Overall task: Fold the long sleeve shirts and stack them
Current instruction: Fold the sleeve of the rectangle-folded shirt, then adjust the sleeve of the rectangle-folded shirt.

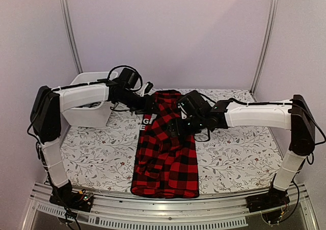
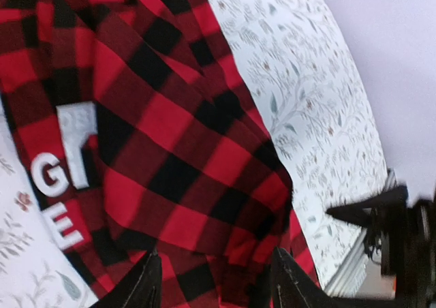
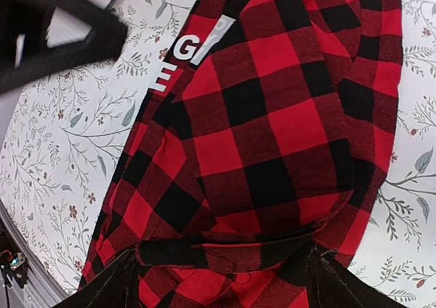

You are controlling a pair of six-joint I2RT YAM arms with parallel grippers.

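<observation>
The shirt [image 1: 165, 153] is laid lengthwise mid-table [image 1: 234, 153], already narrowed, its hem at the near edge. The left gripper [image 2: 214, 270] and right gripper [image 3: 225, 274] are poised over its far end, jaws spread, nothing clamped. Halving appears next: that end must be pinched and carried nearward.

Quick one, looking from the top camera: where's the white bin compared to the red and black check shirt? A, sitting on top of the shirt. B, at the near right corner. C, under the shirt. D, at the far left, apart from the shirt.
D: the white bin stands at the far left, with flowered tablecloth showing between it and the shirt.
</observation>
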